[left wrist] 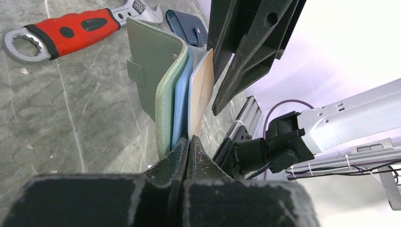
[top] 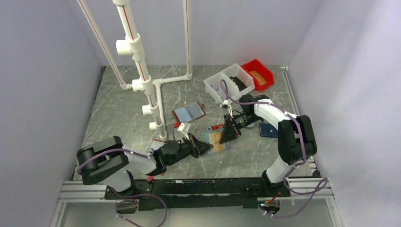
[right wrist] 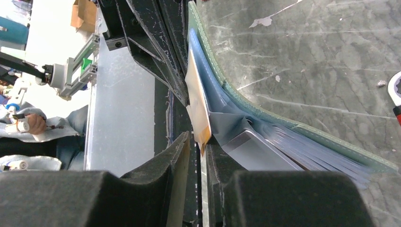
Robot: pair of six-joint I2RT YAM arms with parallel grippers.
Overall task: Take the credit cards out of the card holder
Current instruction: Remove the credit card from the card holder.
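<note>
The card holder (top: 216, 141), mint-green edged with blue-grey panels, stands partly lifted between both grippers. In the left wrist view the card holder (left wrist: 151, 66) stands on edge, and my left gripper (left wrist: 188, 140) is shut on its near edge, where the blue panel and the tan card (left wrist: 201, 87) meet. My left gripper (top: 206, 147) comes from the left, my right gripper (top: 231, 134) from the right. In the right wrist view my right gripper (right wrist: 198, 144) is slightly open, with the tan card's (right wrist: 197, 101) corner between the jaws. No dark brown card shows.
A red-handled wrench (left wrist: 66, 26) and a navy pouch (left wrist: 187, 23) lie beyond the holder. A brown-edged folder (top: 189, 112) lies mid-table. A white bin (top: 229, 81) and a red bin (top: 258, 74) stand at the back right. A white pipe frame (top: 142, 85) stands at the back left.
</note>
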